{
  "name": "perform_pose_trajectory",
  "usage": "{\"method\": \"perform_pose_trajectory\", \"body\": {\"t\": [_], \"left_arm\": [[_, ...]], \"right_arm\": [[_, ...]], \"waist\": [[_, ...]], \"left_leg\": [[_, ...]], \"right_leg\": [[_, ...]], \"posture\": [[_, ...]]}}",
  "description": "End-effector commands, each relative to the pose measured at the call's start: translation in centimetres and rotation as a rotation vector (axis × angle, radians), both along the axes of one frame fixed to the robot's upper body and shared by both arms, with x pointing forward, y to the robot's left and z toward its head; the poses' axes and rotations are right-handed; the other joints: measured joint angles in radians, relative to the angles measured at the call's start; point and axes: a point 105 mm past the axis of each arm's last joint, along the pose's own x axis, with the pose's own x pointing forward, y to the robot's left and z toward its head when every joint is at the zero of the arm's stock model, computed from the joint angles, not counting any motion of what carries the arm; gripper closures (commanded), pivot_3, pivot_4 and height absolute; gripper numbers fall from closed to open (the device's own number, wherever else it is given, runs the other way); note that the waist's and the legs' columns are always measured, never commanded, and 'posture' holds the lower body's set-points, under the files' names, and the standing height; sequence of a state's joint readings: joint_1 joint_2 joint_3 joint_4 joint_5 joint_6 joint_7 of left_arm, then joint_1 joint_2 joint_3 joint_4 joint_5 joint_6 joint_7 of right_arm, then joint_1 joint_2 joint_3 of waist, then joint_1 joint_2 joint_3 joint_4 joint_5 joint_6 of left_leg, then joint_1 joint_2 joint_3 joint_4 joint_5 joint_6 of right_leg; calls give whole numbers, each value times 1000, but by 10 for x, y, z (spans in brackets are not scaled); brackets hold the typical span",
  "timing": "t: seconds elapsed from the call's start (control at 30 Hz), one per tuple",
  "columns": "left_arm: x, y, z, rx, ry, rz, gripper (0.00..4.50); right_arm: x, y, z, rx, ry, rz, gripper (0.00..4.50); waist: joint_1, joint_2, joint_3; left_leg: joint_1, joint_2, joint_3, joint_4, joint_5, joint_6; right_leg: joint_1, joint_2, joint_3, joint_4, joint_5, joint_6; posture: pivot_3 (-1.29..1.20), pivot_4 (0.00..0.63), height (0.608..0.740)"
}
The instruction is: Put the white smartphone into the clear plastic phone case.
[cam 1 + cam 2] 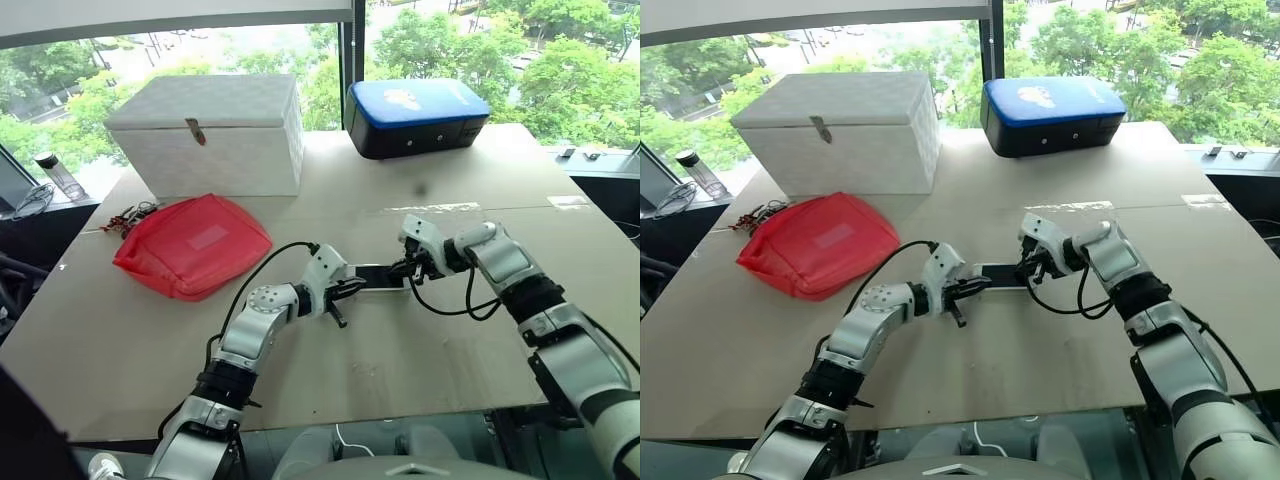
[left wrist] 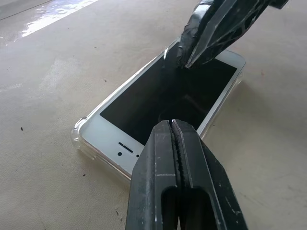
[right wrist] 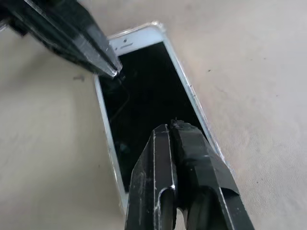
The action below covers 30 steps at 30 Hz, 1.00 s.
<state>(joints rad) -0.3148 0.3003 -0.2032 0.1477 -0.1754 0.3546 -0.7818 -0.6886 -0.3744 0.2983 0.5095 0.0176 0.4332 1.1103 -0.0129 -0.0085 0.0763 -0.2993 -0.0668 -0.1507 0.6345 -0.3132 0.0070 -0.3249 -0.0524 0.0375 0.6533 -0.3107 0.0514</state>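
Now the white smartphone (image 2: 163,96) lies inside the clear plastic phone case (image 2: 79,139) on the tabletop (image 1: 400,360), both grippers' fingers clenched, tips pressing its screen: left gripper (image 2: 175,125), right gripper (image 3: 172,127)

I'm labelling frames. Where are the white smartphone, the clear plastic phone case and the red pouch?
white smartphone (image 2: 163,98), left wrist view, black screen.
clear plastic phone case (image 2: 78,136), left wrist view, near corner rim.
red pouch (image 1: 190,245), left eye view, top face.

white smartphone (image 2: 163,98) face-up inside clear plastic phone case (image 2: 79,139)
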Motion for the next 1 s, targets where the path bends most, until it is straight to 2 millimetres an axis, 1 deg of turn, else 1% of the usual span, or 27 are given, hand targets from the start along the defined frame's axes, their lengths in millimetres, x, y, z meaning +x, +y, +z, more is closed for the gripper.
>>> {"method": "perform_pose_trajectory", "body": {"t": [0.03,0.07,0.1,0.13,0.2,0.23,0.33,0.4,0.5,0.57,0.67,0.73,0.83,1.0], "left_arm": [[5,0,29,-125,-73,23,4480],[5,1,34,-159,-78,35,4480],[7,4,40,-198,-77,57,4480],[7,7,45,-226,-78,74,4480],[8,12,53,-271,-83,90,4480],[8,16,57,-287,-83,102,4480],[11,28,66,-309,-92,133,4480],[12,37,68,-294,-95,145,4480],[10,48,64,-237,-94,139,4480],[4,53,57,-183,-89,110,4480],[-5,56,49,-122,-81,61,4480],[-10,55,45,-83,-77,24,4480],[-12,51,41,-62,-69,0,4480],[-10,38,37,-25,-67,-45,4480]], "right_arm": [[-17,-15,-25,84,80,-158,4500],[-15,-15,-13,121,42,-172,4500],[-15,-16,-1,157,4,-189,4500],[-14,-18,9,185,-28,-210,4500],[-14,-24,24,219,-77,-247,4500],[-16,-26,31,229,-103,-255,4500],[-25,-33,49,240,-170,-285,4500],[-32,-40,58,223,-215,-304,4500],[-43,-50,62,155,-284,-334,4500],[-51,-56,61,99,-323,-337,4500],[-60,-60,62,85,-331,-361,4500],[-65,-62,60,66,-328,-368,4500],[-69,-62,55,42,-323,-367,4500],[-63,-55,56,27,-353,-353,4500]], "waist": [[1,-1,15],[0,0,22],[-1,4,25],[-2,5,27],[-1,4,30],[-1,5,32],[0,4,38],[0,5,46],[2,5,56],[3,5,60],[0,7,66],[-1,7,67],[2,7,67],[3,7,67]], "left_leg": [[-2,0,0,0,0,0],[-10,0,-1,1,1,-1],[-17,0,0,2,2,-2],[-26,0,0,4,8,-3],[-40,0,1,5,8,-3],[-52,0,0,5,8,-3],[-68,-1,0,12,8,-4],[-72,-2,0,14,8,-3],[-80,-3,-2,14,8,-3],[-83,-3,-4,14,8,-3],[-83,-3,-4,14,8,-3],[-83,-3,-4,14,8,-3],[-82,-3,-4,14,8,-3],[-82,-3,-4,16,8,-3]], "right_leg": [[-1,0,0,0,0,0],[-9,0,-1,0,1,2],[-17,0,0,1,3,4],[-26,0,0,2,7,0],[-42,0,0,7,9,-3],[-54,0,-1,9,9,-4],[-67,-1,-2,9,9,-4],[-70,-3,-3,7,9,-4],[-76,-3,-6,5,9,-4],[-79,-3,-7,6,9,-4],[-80,-3,-7,8,9,-4],[-80,-3,-6,9,9,-4],[-79,-3,-6,9,9,-4],[-79,-3,-7,10,9,-4]], "posture": [[0,150,740],[0,150,740],[0,150,740],[0,150,740],[0,150,740],[0,150,740],[0,150,740],[0,150,740],[0,150,740],[0,150,740],[0,150,740],[0,150,740],[0,150,740],[0,150,740]]}}
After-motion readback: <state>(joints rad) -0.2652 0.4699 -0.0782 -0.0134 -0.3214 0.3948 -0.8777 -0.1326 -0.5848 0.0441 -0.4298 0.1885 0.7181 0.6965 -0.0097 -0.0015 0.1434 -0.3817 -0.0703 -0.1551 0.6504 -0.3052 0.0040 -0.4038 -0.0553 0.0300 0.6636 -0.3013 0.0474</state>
